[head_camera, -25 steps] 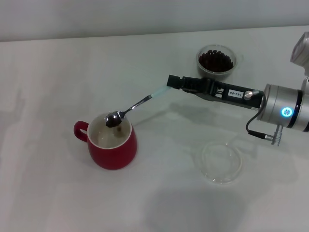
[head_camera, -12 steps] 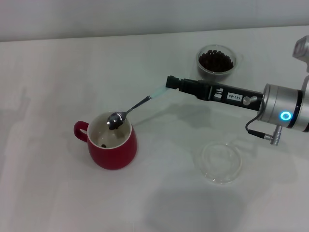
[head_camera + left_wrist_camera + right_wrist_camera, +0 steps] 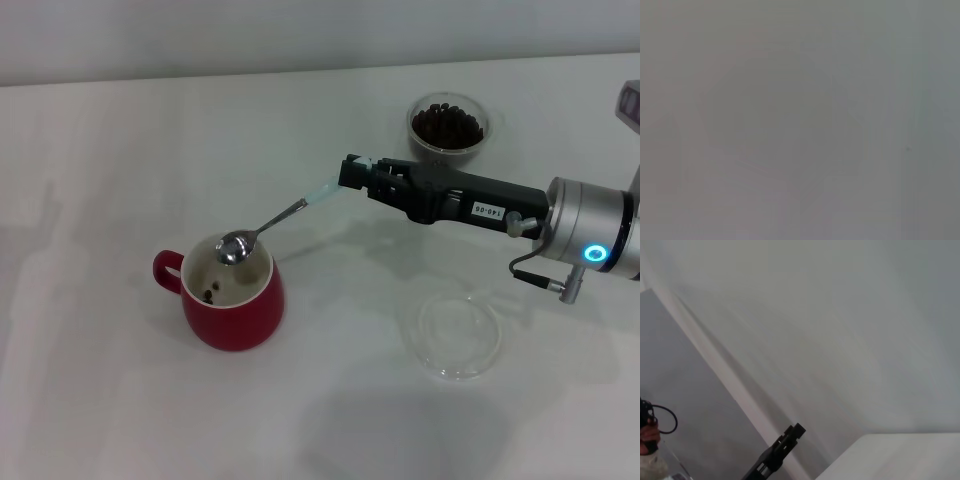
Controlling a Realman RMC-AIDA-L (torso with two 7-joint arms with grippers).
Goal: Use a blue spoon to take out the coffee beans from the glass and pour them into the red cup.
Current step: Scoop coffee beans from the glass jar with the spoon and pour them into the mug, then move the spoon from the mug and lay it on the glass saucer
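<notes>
Right end effector [image 3: 352, 172] reaches in from the right, clamped on the pale-blue handle end of the spoon [image 3: 272, 222]. Spoon slopes down toward the robot's left; metal bowl sits over the cup [image 3: 232, 303] opening, just above the rim, and looks tipped w/ no beans left in it. A few beans [image 3: 211, 294] lie on the white bottom inside the cup. Cup stands upright on the tabletop [image 3: 120, 160], loop handle pointing left. Glass [image 3: 448, 126] stands at the far right of the tabletop, behind the arm, w/ a heap of dark beans inside, well apart from the cup. Flat clear saucer [image 3: 458, 334] lies nearer the robot, below the arm, right of the cup. Left end effector in view only in the right wrist view; left wrist view is a grey blank. Right wrist view shows wall, a dark finger tip [image 3: 790, 436], some white tabletop and a black cable at the left edge.
</notes>
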